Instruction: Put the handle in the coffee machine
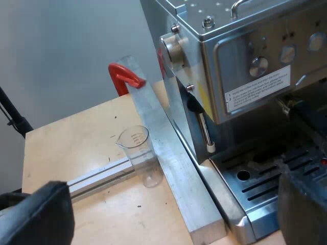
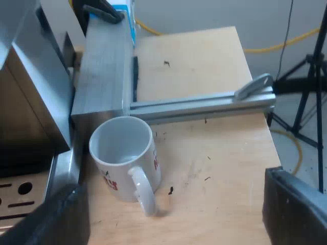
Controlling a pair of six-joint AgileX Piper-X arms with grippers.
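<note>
Espresso machine (image 1: 245, 76) — numbered white label (image 1: 258, 88), unreadable; mug (image 2: 122, 153) — red lettering.

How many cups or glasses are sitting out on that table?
2: a measuring glass beside the metal bar, and a white mug by the drip tray. Others may be hidden.

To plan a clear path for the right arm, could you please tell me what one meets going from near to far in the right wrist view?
White mug → aluminium rail → blue-and-white object at the far end of the metal block.
</note>
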